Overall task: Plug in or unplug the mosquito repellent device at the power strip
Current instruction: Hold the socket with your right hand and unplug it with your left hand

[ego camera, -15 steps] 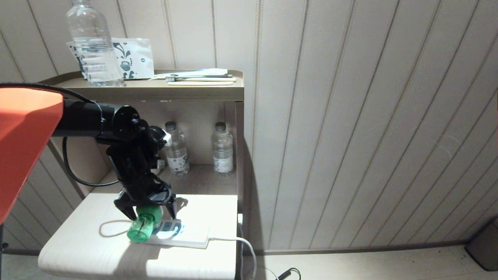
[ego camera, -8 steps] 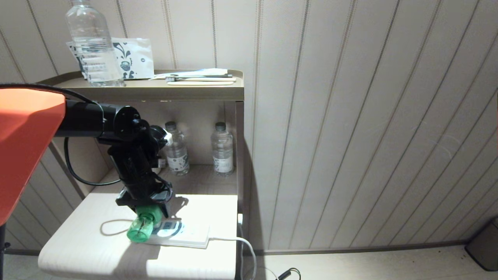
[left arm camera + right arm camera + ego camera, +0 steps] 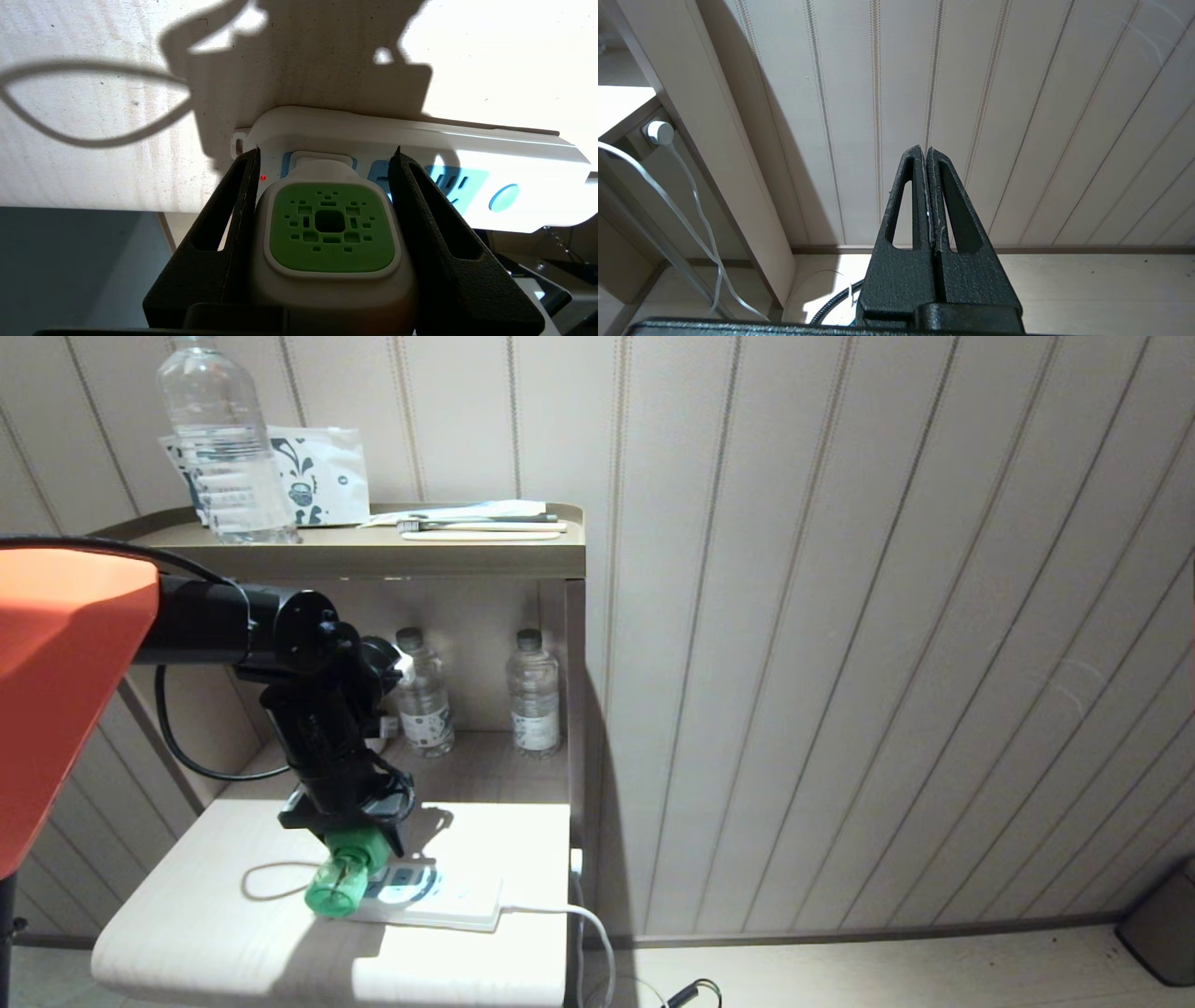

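The left gripper (image 3: 327,163) clamps the mosquito repellent device (image 3: 331,233), which looks seated in the power strip (image 3: 467,149) on the low table (image 3: 187,933). The right gripper (image 3: 927,154) hangs clenched, empty.

My black right pincer (image 3: 927,156) points at a cream panelled wall (image 3: 1017,93) with thin vertical grooves, its two fingers pressed flat together. A thin white cable (image 3: 698,219) hangs from a round white plug (image 3: 659,132) beside a beige cabinet post (image 3: 738,186).
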{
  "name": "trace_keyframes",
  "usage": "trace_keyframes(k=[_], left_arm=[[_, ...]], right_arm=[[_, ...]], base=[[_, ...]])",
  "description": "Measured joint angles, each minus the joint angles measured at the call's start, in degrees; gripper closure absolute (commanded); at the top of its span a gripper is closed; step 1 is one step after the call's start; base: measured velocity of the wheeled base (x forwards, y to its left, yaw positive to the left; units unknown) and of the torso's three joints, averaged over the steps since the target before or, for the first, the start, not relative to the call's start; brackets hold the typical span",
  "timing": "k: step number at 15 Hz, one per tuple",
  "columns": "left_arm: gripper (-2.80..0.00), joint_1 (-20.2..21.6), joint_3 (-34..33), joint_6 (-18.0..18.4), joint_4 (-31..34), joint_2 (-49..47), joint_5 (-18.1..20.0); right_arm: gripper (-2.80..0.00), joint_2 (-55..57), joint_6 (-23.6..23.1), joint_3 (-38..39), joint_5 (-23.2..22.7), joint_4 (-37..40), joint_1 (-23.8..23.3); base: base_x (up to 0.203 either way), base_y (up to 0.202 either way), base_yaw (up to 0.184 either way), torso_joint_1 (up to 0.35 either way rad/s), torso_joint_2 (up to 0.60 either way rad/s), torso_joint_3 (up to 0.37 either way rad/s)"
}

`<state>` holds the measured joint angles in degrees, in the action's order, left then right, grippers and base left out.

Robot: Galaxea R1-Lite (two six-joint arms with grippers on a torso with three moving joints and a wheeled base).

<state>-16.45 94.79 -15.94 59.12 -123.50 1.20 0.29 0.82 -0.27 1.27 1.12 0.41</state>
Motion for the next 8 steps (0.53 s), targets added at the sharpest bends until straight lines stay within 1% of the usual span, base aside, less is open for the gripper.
trace_keyframes(k=[2,3,4,5,8], left_arm=[[0.00,0.0,-0.4,0.0,0.0,0.3,0.1],[0.00,0.0,-0.5,0.0,0.0,0.4,0.1],[0.00,0.0,-0.6,0.0,0.0,0.5,0.1],[0.00,0.0,-0.6,0.0,0.0,0.7,0.1],[0.00,0.0,-0.7,0.0,0.0,1.4,0.1]], right_arm=[[0.00,0.3,-1.8,-2.6,-0.1,1.4,0.0],[0.00,1.2,-2.1,-6.8,-0.3,1.8,0.1],[0.00,2.7,-2.2,-11.8,-0.6,3.4,0.1],[0.00,5.2,-2.3,-18.3,-1.0,4.5,0.2],[0.00,17.7,-2.2,-35.8,-2.8,7.3,1.2]], base=[[0.000,0.000,0.000,0.000,0.00,0.000],[0.000,0.000,0.000,0.000,0.00,0.000],[0.000,0.000,0.000,0.000,0.00,0.000],[0.000,0.000,0.000,0.000,0.00,0.000],[0.000,0.000,0.000,0.000,0.00,0.000]])
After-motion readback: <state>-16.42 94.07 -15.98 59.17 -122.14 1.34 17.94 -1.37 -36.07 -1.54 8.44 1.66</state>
